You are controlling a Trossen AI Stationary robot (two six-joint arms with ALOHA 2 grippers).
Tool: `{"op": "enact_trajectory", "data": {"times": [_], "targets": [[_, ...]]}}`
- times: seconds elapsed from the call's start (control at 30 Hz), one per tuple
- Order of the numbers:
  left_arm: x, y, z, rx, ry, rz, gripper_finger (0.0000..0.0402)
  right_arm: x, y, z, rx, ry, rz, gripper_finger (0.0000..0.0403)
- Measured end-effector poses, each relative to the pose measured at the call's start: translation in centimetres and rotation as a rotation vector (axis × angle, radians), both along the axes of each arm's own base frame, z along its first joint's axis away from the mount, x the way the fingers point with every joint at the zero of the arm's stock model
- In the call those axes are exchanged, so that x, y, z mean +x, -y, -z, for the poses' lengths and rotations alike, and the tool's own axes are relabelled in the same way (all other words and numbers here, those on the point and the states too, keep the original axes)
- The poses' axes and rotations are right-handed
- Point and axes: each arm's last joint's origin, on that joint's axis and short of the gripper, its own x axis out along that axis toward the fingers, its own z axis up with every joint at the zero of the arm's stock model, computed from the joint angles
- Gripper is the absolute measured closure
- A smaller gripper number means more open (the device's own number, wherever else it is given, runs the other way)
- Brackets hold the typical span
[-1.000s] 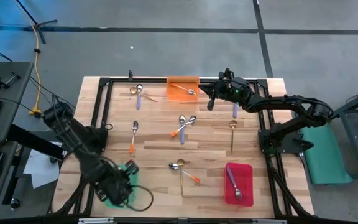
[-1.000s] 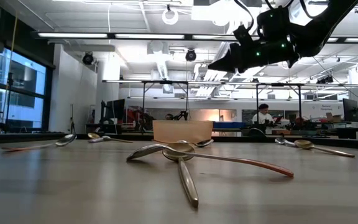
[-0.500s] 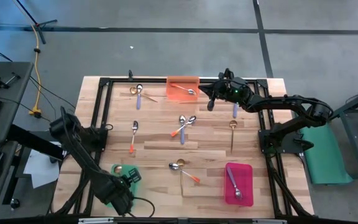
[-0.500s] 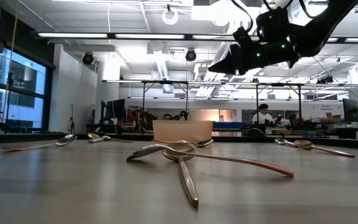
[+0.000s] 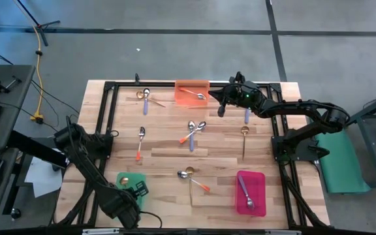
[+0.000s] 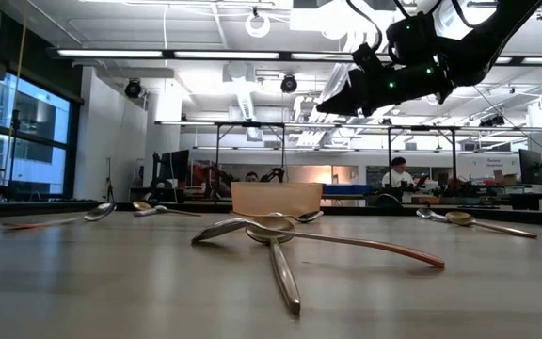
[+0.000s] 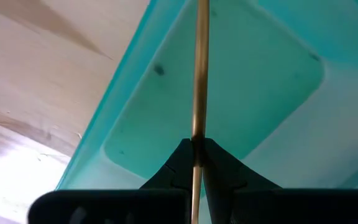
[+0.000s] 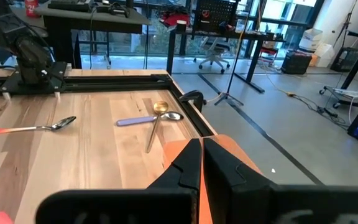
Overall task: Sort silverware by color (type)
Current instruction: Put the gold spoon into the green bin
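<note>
Gold spoon [image 7: 199, 81] is pinched between the closed left gripper [image 7: 195, 157] fingers over the green tray [image 7: 241, 74]; the right gripper [image 8: 201, 163] fingers are pressed together, empty

Both arms are showing matte black tubular links with dark cables looping alongside. Right arm [image 5: 286, 108] is glowing with small green indicator lights near its wrist. Left arm [image 5: 87, 163] is carrying a boxy black wrist housing. Fingers [image 8: 185, 165] are tapering to black wedges.

Robotics lab: concrete floor [image 5: 175, 55], ceiling ducts [image 6: 243, 94], distant workbenches [image 6: 252, 179].
</note>
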Motion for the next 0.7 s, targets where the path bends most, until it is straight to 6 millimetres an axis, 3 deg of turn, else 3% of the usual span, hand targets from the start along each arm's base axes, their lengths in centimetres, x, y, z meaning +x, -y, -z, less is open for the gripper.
{"op": "enact_trajectory", "data": {"times": [0.7], "targets": [[0.22,0.43,0.05,-0.058,0.005,0.005,0.0396,0.01,-0.06,0.14,0.022,-0.007,0.000,0.0403]]}}
